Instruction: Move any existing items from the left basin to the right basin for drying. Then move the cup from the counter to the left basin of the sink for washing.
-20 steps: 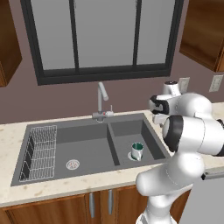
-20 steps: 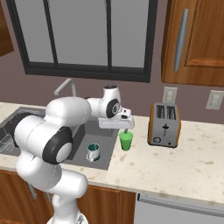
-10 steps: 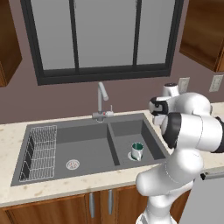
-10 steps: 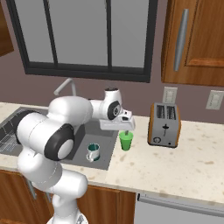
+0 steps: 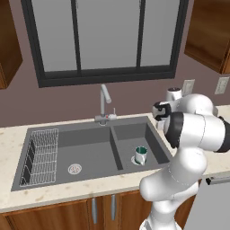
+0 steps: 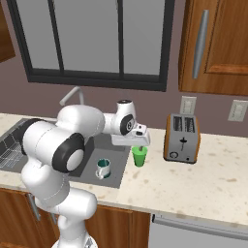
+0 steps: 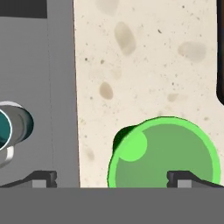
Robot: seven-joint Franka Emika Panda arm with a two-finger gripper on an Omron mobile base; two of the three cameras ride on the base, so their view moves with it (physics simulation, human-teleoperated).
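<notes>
Claw (image 6: 139, 147) above green cup (image 6: 139, 156) at frame centre.
Its fingers spread wide over the cup on the table (image 6: 193, 179); the mug (image 6: 102, 168) stands in the right basin (image 5: 150, 134).

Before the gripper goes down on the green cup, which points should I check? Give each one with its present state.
1. Mug already in the right basin: ok.
2. Cup upright on the counter: ok.
3. Gripper centred over the cup: not ok; in the hand view one fingertip stands over the sink, off the cup's side.
4. Jaws open: ok.
5. Toaster apart from the cup: ok.
6. Left basin has free floor: ok.
</notes>
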